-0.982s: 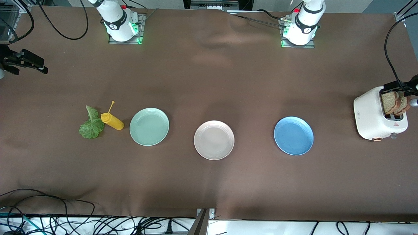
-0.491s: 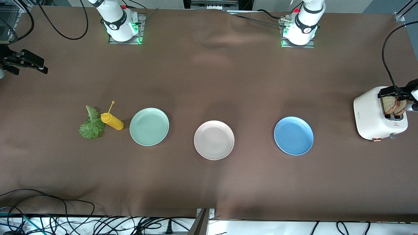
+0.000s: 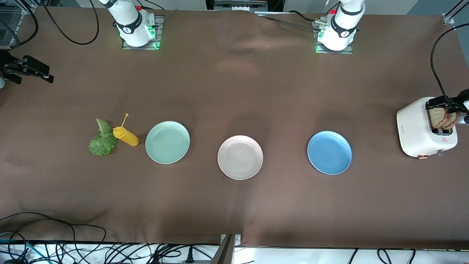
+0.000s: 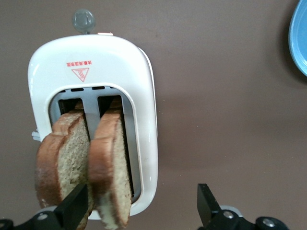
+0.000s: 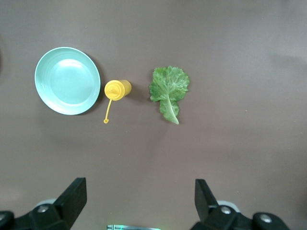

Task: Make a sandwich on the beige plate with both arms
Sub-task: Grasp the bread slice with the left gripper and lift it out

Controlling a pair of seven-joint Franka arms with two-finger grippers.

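left hand (image 4: 139, 211) wide open over white toaster (image 4: 144, 120), straddling one brown speckled bread slice (image 4: 111, 167) | slices stand edge-up in slots, apparently ungripped | right hand (image 5: 139, 203) wide open, waits above green lettuce leaf (image 5: 169, 88) | round beige ridged plate (image 3: 240, 157) mid-counter, bare

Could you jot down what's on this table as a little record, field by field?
beige plate: bare, between mint plate and blue plate
bread slices: two, upright in white toaster
lettuce leaf: on table beside yellow bottle
left gripper: open, over toaster
right gripper: open, above table near the lettuce
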